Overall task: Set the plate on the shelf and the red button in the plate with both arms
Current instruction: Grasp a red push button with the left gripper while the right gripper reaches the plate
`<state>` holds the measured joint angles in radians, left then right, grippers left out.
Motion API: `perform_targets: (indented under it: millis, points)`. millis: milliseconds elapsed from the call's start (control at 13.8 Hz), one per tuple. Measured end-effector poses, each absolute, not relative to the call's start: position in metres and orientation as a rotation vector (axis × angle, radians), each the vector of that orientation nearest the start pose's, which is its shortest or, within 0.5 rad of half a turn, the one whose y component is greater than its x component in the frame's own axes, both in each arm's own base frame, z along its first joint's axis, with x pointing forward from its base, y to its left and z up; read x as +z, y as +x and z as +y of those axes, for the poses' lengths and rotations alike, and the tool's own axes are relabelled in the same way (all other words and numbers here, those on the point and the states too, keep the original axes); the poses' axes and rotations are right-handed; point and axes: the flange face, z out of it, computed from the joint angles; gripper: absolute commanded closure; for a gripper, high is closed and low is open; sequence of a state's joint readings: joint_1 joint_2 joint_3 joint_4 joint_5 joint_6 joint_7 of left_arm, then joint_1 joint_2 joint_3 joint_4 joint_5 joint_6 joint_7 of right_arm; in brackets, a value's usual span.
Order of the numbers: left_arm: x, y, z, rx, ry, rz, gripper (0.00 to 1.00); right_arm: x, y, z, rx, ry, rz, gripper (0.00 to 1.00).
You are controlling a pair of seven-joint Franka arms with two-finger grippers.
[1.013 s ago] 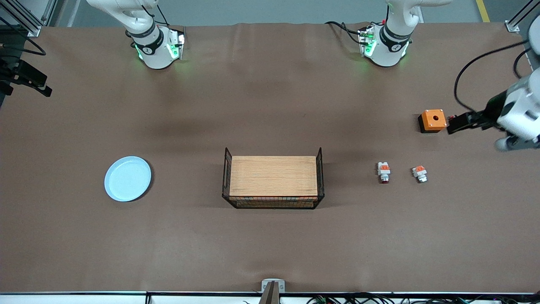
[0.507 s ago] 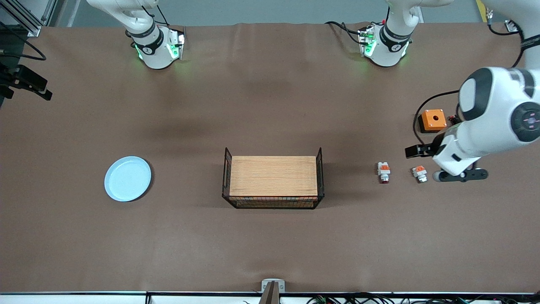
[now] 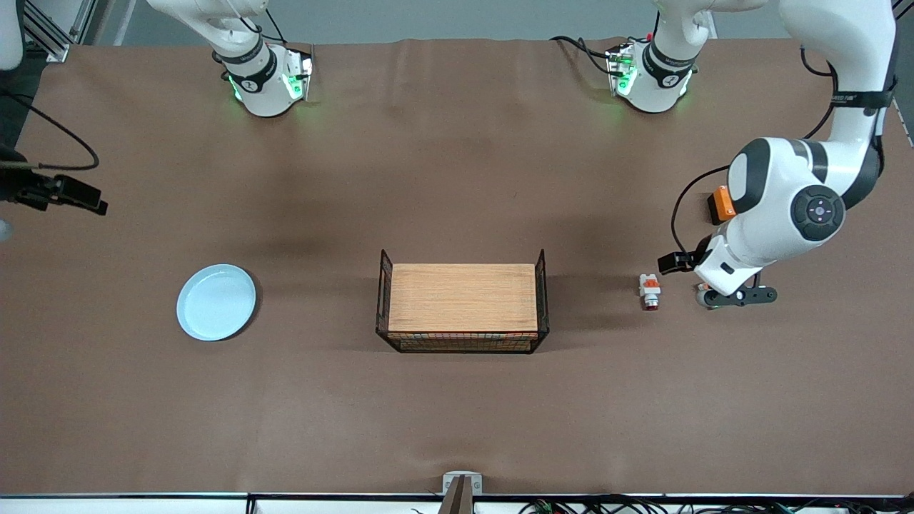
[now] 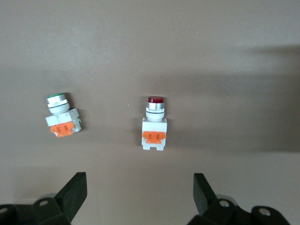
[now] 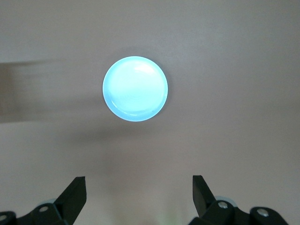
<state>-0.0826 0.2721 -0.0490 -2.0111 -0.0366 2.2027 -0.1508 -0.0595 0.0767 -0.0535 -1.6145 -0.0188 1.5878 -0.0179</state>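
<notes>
Grippers first: the left gripper (image 4: 138, 197) hangs with its fingers (image 4: 75, 190) spread wide and nothing between them, over the table (image 3: 457, 414) toward the left arm's end, just past the red button (image 4: 154, 123) as seen from the rack (image 3: 463, 300). In the front view the gripper (image 3: 735, 298) shows only as a dark bar under the bulky white wrist. From the left wrist view, the red button lies on its side on the bare brown cloth, red cap at one end, white body and orange block at the other. A second button (image 4: 62, 115), with a green-edged pale cap, lies beside it, apart from it and tilted a little. In the front view the red button (image 3: 650, 290) sits between the rack and the left gripper, while the wrist hides the second button there. An orange box (image 3: 720, 205) peeks out from under the left arm, farther from the front camera than the red button.

The right gripper (image 5: 138, 197) is likewise wide open and empty, high over the table's edge at the right arm's end; the front view catches only a dark part of that arm at the frame edge. Its wrist view looks down on the plate (image 5: 135, 89). The plate (image 3: 216, 301) lies flat and alone on the table, well apart from the rack, toward the right arm's end. The rack, a wooden board in a black wire frame, stands mid-table between plate and red button.
</notes>
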Motion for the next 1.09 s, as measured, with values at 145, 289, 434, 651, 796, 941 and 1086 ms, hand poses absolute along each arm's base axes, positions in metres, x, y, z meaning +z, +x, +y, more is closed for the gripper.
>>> perform_targets:
  millis: [145, 289, 434, 651, 796, 941, 1086]
  points:
    - [0.294, 0.58, -0.078, 0.112, -3.171, -0.07, 0.0, 0.544, 0.58, -0.069, 0.196, -3.151, 0.152, 0.0]
    - [0.279, 0.581, -0.083, 0.088, -3.177, -0.06, 0.0, 0.529, 0.585, -0.075, 0.221, -3.15, 0.167, 0.0]
    - [0.265, 0.584, -0.09, 0.052, -3.186, -0.043, 0.0, 0.511, 0.595, -0.083, 0.201, -3.152, 0.184, 0.0]
    - [0.237, 0.587, -0.098, 0.001, -3.198, -0.033, 0.01, 0.461, 0.605, -0.095, 0.156, -3.152, 0.21, 0.0]
    - [0.219, 0.589, -0.098, -0.024, -3.202, -0.04, 0.01, 0.428, 0.604, -0.097, 0.111, -3.149, 0.216, 0.0]
    - [0.205, 0.589, -0.097, -0.017, -3.203, -0.043, 0.01, 0.395, 0.6, -0.096, 0.048, -3.153, 0.215, 0.0]
    - [0.196, 0.587, -0.097, -0.006, -3.203, -0.044, 0.01, 0.363, 0.593, -0.097, -0.014, -3.156, 0.204, 0.0]
